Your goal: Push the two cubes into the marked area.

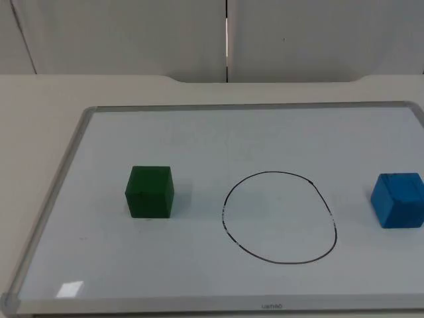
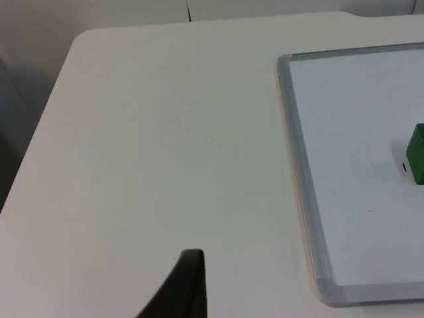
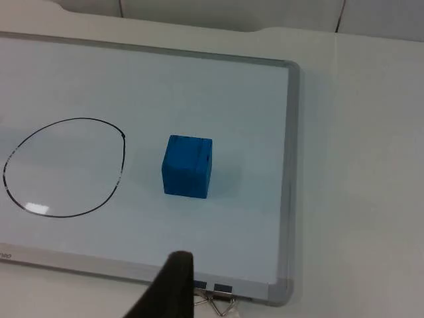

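**Two cubes outside the drawn ring**

Broadly, one white table (image 2: 152, 132) carries one flat white dry-erase board with a grey metal frame (image 1: 53, 199), its long side running across the top view. Drawn on the board is one black hand-drawn oval outline (image 1: 279, 218), the marked area, slightly wider than tall and sitting a little right of the board's middle.

Two cubes rest on the board, both outside the oval. The dark green cube (image 1: 150, 191) stands to the oval's left, near it but apart, its faces roughly square to the board's edges. The bright blue cube (image 1: 397, 199) stands well to the oval's right, close to the board's right frame, roughly square to the board's edges. The oval lies between the two cubes.

One black fingertip of the left gripper (image 2: 185, 291) hangs over bare table beside the board's left frame. One black fingertip of the right gripper (image 3: 171, 286) hangs at the board's near frame, short of the blue cube. Whether either set of jaws is parted or closed cannot be told.
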